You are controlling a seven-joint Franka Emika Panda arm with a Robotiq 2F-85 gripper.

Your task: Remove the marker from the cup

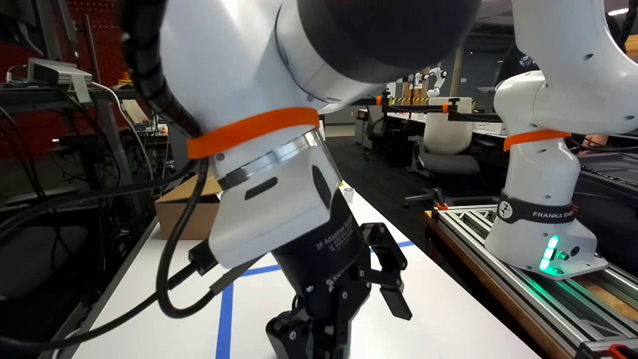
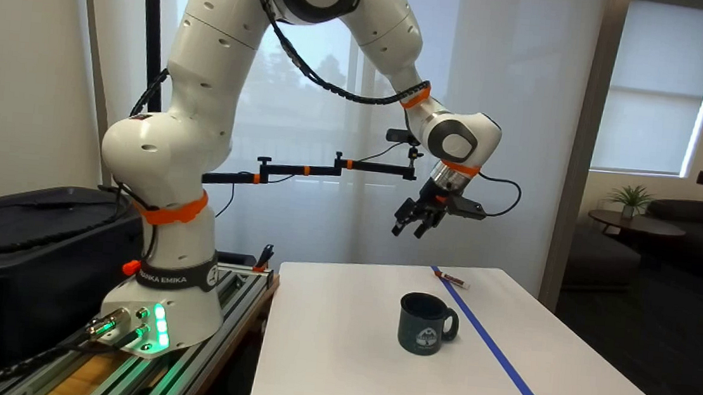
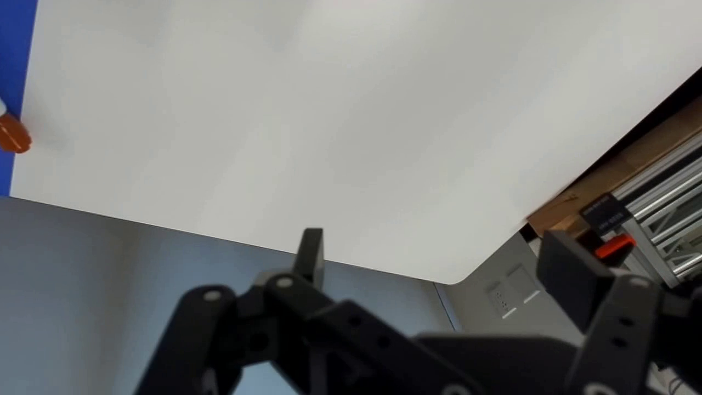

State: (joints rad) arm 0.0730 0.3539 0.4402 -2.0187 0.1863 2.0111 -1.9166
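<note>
Marker point(image 2: 453, 279) out of the cup point(image 2: 420, 323) and lying flat on the white table point(image 2: 332, 348) — right across the blue tape point(image 2: 498, 357), near the far edge in an exterior view. In the wrist view, just the orange-red cap point(image 3: 15, 134) end poking in at the left border, tip past the tape onto bare table.

Cup upright, well apart from the marker. Dark green-black, a bit glossy, pale logo point(image 2: 426, 338) on the side, loop handle point(image 2: 455, 325) turned toward the tape. Can't make out the inside, too dark from that angle.

Gripper point(image 3: 432, 244) spread wide. Big gap between the fingers point(image 3: 573, 280), with table and a wall outlet point(image 3: 500, 299) visible through it. Up in the air and tilted, higher than the table, well apart from cup and marker alike. White arm point(image 1: 234, 65) hogging most of an exterior view, btw.

Also in there: cardboard box point(image 1: 169, 217) at the far end of the table, office chair point(image 1: 447, 142) farther off. In an exterior view, big black bin point(image 2: 39, 278) beside the robot base point(image 2: 194, 324), green lights point(image 2: 161, 327) glowing — plus a potted plant point(image 2: 630, 199) on a round table point(image 2: 661, 226) way in the back.
</note>
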